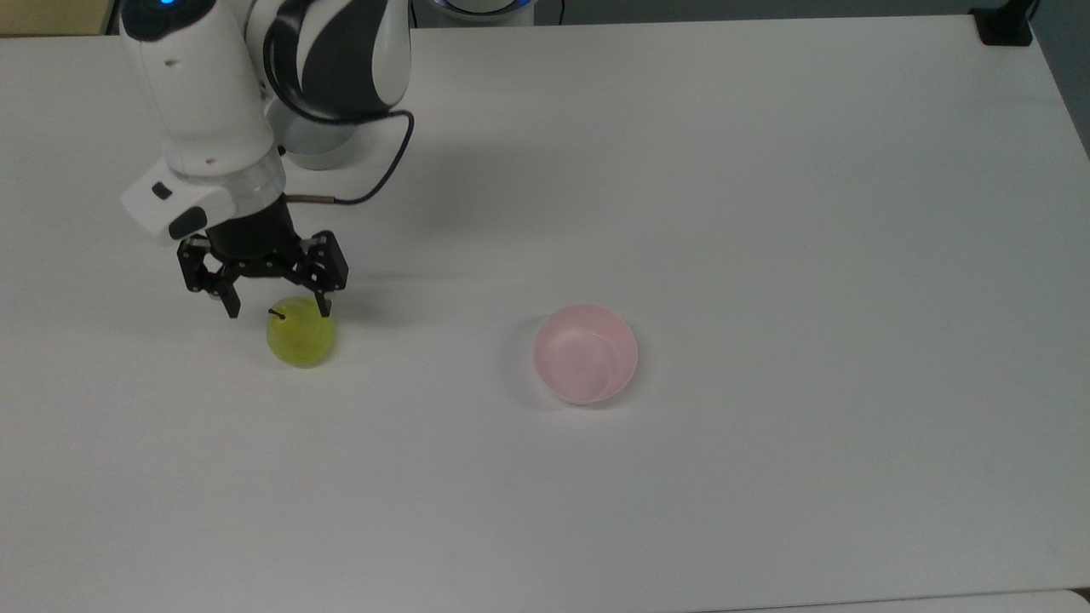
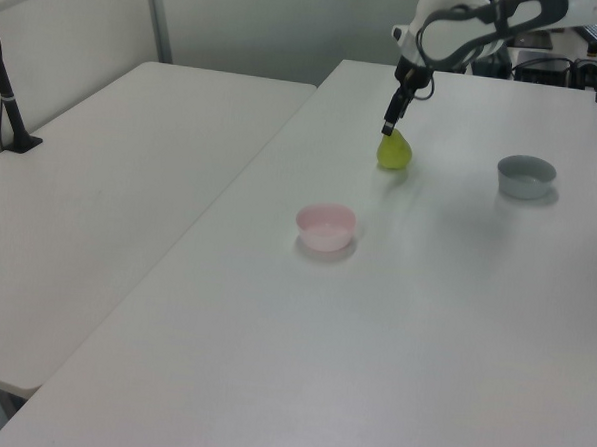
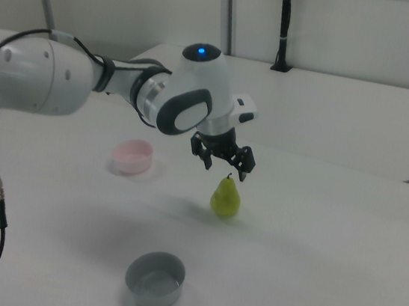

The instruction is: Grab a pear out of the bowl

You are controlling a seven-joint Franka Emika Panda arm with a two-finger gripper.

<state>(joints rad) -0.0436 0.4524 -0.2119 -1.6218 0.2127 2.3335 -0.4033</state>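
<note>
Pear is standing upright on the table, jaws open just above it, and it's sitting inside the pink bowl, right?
Not quite. The pear stands upright on the bare table, apart from the pink bowl, which holds nothing; the top view shows this. The gripper does hang just above it, jaws open.

Bright, even overhead light; soft shadows on the table [image 1: 766, 213]; slight graininess.

The top view looks steeply down on the table [image 1: 766, 213]; left and right views (lower, oblique) face it from opposite sides.
</note>
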